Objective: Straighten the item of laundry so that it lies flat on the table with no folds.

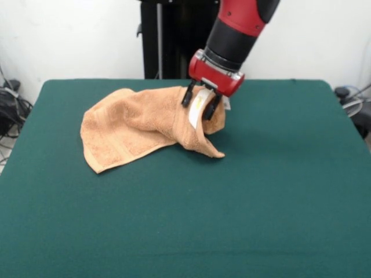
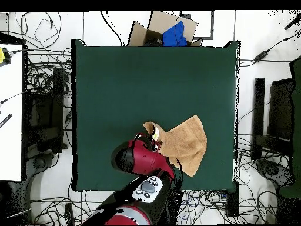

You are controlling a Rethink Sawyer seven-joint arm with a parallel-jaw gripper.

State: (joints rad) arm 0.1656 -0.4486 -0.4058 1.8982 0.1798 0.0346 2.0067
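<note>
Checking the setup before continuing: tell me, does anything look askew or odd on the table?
Yes. The towel is bunched, not flat: one end stands up in a fold between the claw's open fingers, white tag showing.

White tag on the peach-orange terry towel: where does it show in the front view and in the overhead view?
Front view: the small white tag hangs at the raised towel edge, between the gripper's black fingers.
Overhead view: a pale spot at the towel's left end, beside the red arm; probably the tag.
Shared landmark: the open gripper at that edge.
</note>
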